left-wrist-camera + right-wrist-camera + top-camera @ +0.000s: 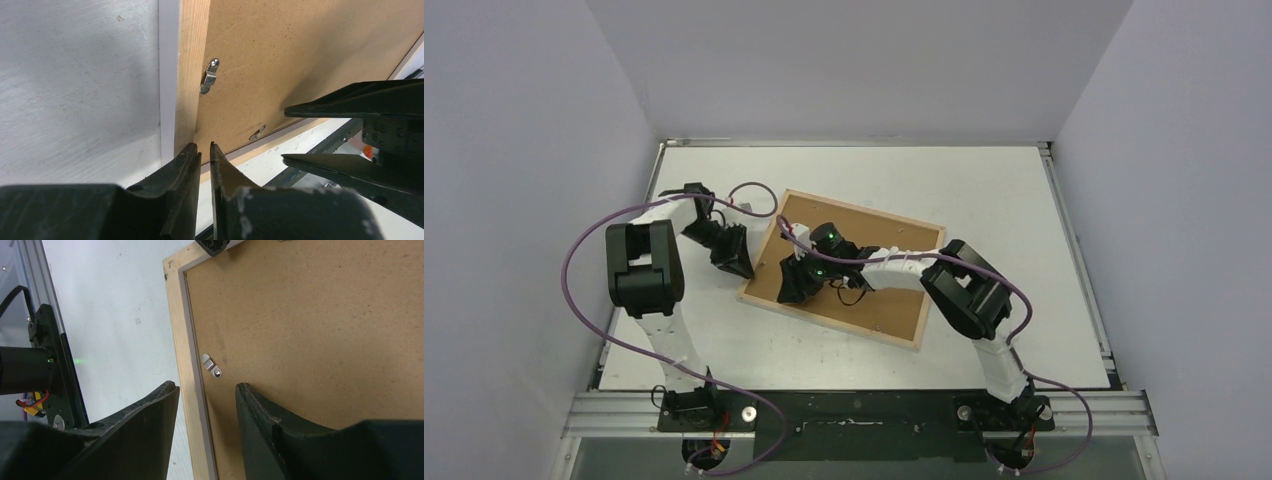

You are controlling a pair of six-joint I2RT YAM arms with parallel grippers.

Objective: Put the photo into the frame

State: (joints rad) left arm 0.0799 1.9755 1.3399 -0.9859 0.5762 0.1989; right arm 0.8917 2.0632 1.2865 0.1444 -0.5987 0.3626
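While the frame (187, 365) lies face-down on the desk (984, 180), long axis left-right, no photo shows. Right end effector (207, 390), half open, empty, straddles its front rail by a clip (212, 366). Left end effector (204, 147), narrowed to a slit, sits at the frame's edge close by; grip uncertain.

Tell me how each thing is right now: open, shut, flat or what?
Thin light wooden picture frame: lying flat, back up.
Plain brown fibreboard backing panel: sitting inside the frame.
Small silver metal clip: turned along the frame's slat.
Left gripper: almost shut, by the frame's edge.
Right gripper: open, over the frame's slat.
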